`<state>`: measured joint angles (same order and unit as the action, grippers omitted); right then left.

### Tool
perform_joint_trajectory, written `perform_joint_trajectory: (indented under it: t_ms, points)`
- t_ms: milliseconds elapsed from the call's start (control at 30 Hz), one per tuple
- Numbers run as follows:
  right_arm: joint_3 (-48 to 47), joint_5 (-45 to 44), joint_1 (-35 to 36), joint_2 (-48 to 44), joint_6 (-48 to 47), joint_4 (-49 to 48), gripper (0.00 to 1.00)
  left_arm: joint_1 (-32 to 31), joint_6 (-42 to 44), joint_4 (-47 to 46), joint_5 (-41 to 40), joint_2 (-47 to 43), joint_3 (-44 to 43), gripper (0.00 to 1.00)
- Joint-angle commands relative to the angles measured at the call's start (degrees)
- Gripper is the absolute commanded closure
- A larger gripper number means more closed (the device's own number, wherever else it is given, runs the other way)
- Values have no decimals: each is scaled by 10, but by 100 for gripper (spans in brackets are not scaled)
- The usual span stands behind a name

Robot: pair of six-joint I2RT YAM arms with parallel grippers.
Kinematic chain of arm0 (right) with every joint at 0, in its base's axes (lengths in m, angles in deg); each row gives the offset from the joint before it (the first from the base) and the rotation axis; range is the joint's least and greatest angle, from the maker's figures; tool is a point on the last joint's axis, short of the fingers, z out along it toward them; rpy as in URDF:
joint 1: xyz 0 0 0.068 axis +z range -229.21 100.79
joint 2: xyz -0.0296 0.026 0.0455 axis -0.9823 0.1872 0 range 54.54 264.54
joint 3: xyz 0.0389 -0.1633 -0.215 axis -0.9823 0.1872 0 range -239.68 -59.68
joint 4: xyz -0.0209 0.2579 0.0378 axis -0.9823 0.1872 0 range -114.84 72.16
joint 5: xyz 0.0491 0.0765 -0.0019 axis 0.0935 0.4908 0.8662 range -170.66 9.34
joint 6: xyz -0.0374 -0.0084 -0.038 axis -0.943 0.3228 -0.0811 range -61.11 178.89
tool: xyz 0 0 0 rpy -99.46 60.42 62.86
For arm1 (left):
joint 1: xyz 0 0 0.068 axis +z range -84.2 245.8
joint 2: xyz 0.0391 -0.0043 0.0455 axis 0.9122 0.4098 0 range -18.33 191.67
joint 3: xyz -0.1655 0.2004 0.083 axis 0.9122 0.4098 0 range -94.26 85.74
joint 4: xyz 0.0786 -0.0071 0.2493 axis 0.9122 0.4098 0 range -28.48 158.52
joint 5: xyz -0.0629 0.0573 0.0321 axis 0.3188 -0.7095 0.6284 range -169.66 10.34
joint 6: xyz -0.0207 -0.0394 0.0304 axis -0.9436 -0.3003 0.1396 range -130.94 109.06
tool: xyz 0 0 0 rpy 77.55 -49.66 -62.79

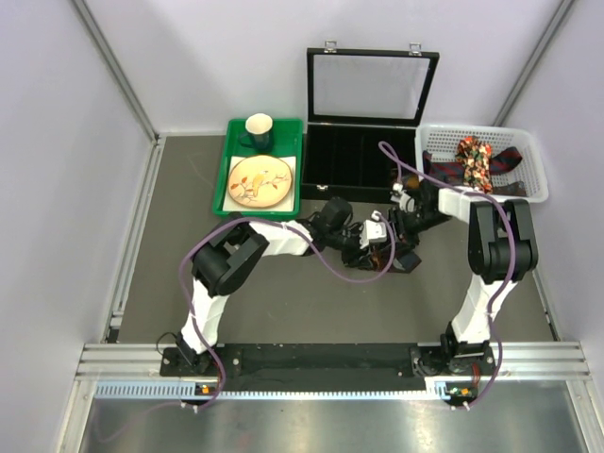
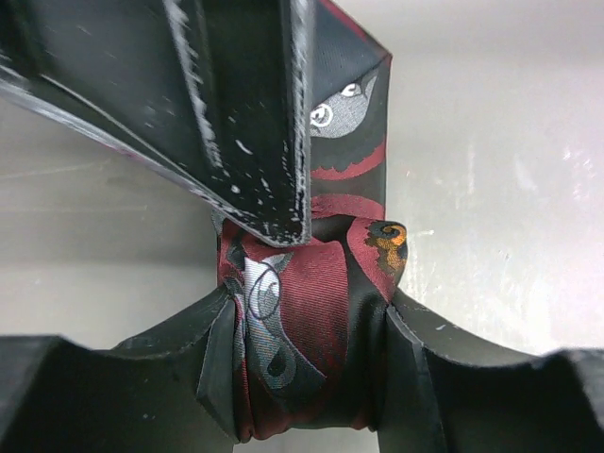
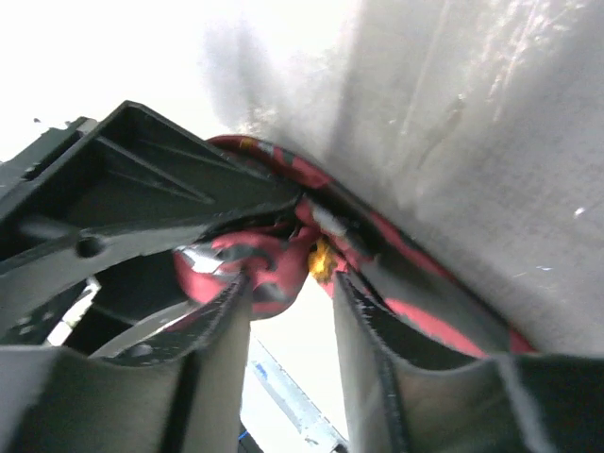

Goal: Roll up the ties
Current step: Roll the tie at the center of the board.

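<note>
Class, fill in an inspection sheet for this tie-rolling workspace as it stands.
Surface: dark grey table.
Job's things: one patterned tie, part-rolled; more ties in white basket.
Clutter: green tray with cup and plate; open black case.
End effectors: left end effector shut on that tie; right end effector at it, grip unclear.
Cables: purple cables loop along both arms.
Surroundings: white walls; metal rail.

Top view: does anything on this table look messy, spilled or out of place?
Nothing spilled or damaged. The only untidy spot is the white basket at right, where ties lie in a loose heap with the red-orange floral tie bunched on top. The cup and plate sit neatly in the green tray.
</note>
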<state>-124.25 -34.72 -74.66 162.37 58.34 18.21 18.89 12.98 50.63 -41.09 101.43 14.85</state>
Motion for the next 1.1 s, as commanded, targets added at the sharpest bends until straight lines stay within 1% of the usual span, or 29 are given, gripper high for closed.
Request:
perform_joint_trajectory:
  t_ms: [0, 33, 67, 133, 233, 333, 467, 500, 533, 567, 633, 667, 700, 733, 767, 800, 833, 933, 967, 1033, 1067]
  points:
    - [-15, 79, -11, -37, -18, 8, 58, -8, 85, 229, -132, -4, -5, 64]
    - [-6, 91, -10, -40, -14, 2, 55, -11, 89, 254, -146, -3, -9, 64]
    - [-2, 100, -10, -44, -5, -14, 54, -15, 91, 267, -149, -1, -15, 64]
    - [8, 116, -2, -41, 25, -27, 50, -20, 95, 304, -158, 11, -42, 62]
    - [19, 106, 21, -29, 36, -43, 50, -22, 89, 311, -160, 21, -60, 59]
    - [24, 77, 34, -20, 36, -46, 51, -23, 81, 319, -162, 32, -79, 57]
    - [9, 29, 45, -2, 21, -30, 59, -24, 75, 323, -157, 40, -94, 54]
    - [6, 18, 45, 3, 20, -27, 67, -24, 73, 323, -157, 42, -99, 53]
    - [1, 11, 44, 12, 18, -24, 77, -24, 70, 323, -155, 43, -100, 52]
    - [-2, 4, 45, 16, 14, -23, 100, -24, 69, 323, -155, 43, -101, 50]
    - [-3, -18, 43, 22, 8, -22, 100, -21, 66, 325, -145, 42, -101, 44]
    - [-3, -28, 42, 24, 8, -21, 100, -18, 65, 319, -132, 39, -98, 38]
    - [-2, -43, 41, 26, 8, -22, 100, -13, 58, 304, -118, 27, -81, 34]
    - [0, -48, 38, 28, -10, -24, 100, 0, 52, 262, -82, 19, -70, 31]
    - [1, -54, 34, 31, -15, -26, 100, 8, 48, 240, -60, 11, -59, 28]
    - [2, -63, 32, 32, -17, -28, 100, 14, 46, 221, -40, -2, -41, 23]
    - [4, -66, 29, 33, -19, -31, 100, 28, 43, 175, 1, -8, -32, 22]
    - [7, -76, 16, 41, -20, -35, 100, 52, 16, 104, 56, -22, 2, 20]
    - [8, -80, 12, 42, -23, -33, 100, 57, 7, 55, 89, -23, 8, 19]
    - [8, -76, 7, 42, -20, -34, 100, 62, -17, 8, 110, -23, 26, 18]
    - [8, -80, 7, 41, -16, -34, 100, 62, -28, -44, 130, -21, 32, 18]
